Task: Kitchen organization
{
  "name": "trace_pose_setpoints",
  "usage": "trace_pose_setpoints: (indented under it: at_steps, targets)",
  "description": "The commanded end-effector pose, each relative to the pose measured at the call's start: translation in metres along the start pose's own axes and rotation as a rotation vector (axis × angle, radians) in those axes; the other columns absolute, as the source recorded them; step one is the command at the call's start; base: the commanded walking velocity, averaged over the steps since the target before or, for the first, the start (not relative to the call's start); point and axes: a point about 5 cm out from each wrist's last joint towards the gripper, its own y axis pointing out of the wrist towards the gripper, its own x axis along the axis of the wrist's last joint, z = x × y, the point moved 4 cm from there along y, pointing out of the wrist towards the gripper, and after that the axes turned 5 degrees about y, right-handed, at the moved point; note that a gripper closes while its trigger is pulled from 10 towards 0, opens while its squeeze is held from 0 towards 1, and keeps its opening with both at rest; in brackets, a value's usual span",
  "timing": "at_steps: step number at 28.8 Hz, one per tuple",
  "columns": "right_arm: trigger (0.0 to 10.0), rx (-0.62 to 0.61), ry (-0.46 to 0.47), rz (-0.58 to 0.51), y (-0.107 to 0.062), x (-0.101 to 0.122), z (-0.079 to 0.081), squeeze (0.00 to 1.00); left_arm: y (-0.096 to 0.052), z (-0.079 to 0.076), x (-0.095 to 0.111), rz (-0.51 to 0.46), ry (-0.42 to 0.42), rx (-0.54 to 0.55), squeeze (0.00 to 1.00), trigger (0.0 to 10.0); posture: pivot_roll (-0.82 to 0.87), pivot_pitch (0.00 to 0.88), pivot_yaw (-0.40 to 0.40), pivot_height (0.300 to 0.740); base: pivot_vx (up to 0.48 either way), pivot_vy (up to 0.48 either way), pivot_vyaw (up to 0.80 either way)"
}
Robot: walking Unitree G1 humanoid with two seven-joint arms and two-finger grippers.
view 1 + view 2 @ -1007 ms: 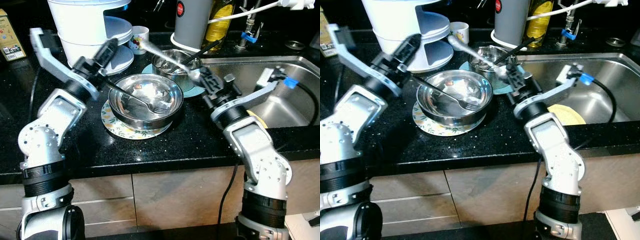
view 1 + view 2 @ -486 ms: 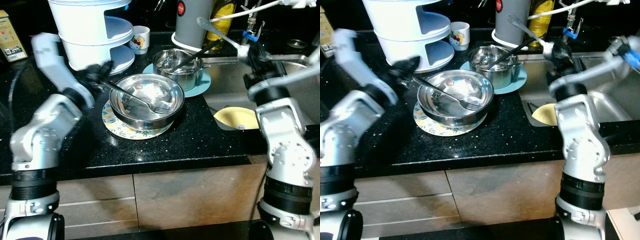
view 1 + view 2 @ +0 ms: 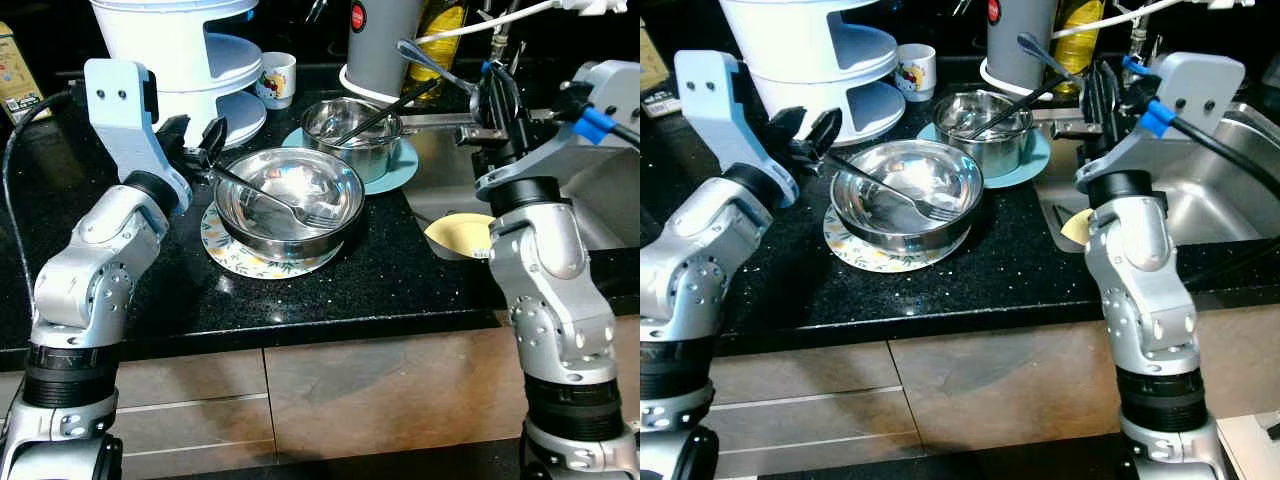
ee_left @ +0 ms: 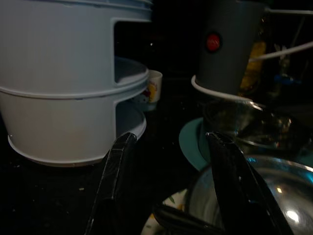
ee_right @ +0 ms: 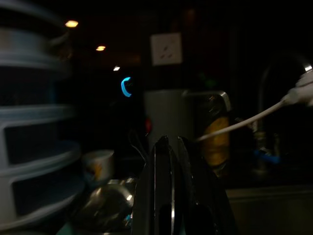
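Left eye view: a black stone counter (image 3: 330, 290) carries the large steel bowl (image 3: 290, 200), taken here as the landmark. The bowl sits on a patterned plate (image 3: 232, 255), and a fork (image 3: 275, 198) lies inside it, tines toward the bowl's centre and handle rising over the rim on the robot's left. Just beyond that rim, at the handle's end, the left gripper (image 3: 197, 138) holds its two black fingers spread, gripping nothing; in the left wrist view the fingers (image 4: 113, 181) stand apart with the fork handle (image 4: 181, 223) passing below them. Behind the bowl on the robot's left stands a white tiered container (image 3: 185, 60), with a small printed cup (image 3: 277, 78) beside it. Directly behind the bowl, a smaller steel pot (image 3: 352, 132) rests on a teal plate (image 3: 395, 172), a dark utensil (image 3: 395, 105) leaning out of it; farther back stand a grey cylindrical appliance (image 3: 382, 45) and a yellow bottle (image 3: 440, 40). To the bowl's right the sink (image 3: 600, 205) opens, with a yellow dish (image 3: 460, 235) in it. Above the sink's near edge, the right gripper (image 3: 495, 90) points upward, fingers pressed together on a spoon (image 3: 425, 60) whose handle end projects toward the grey appliance; the right wrist view shows the closed fingers (image 5: 168, 196) edge-on in dim light.
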Motion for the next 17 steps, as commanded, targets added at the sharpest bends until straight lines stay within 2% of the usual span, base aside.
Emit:
trace_pose_setpoints:
  at_steps: [1,10,12,17]
  targets:
    - [10.0,0.025,-0.016,-0.003,-0.004,-0.002,0.008,0.0,-0.001,-0.009,-0.001,-0.009,0.019,-0.028,0.0,10.0,-0.01,0.228,0.022,0.74,0.0,0.0,0.0]
    - [10.0,0.003,-0.001,0.014,-0.006,-0.008,0.005,0.0,-0.001,-0.01,0.0,-0.019,0.014,-0.03,0.0,10.0,-0.01,0.225,0.025,0.74,0.0,0.0,0.0]
    - [10.0,-0.003,0.01,0.021,-0.007,-0.01,0.004,0.0,-0.001,-0.009,0.0,-0.012,-0.008,-0.02,0.0,10.0,-0.01,0.225,0.025,0.74,0.0,0.0,0.0]
    - [10.0,-0.003,0.012,0.028,-0.007,-0.012,0.004,0.0,-0.002,-0.009,0.0,-0.017,0.011,-0.019,0.0,10.0,-0.01,0.225,0.025,0.74,0.0,0.0,0.0]
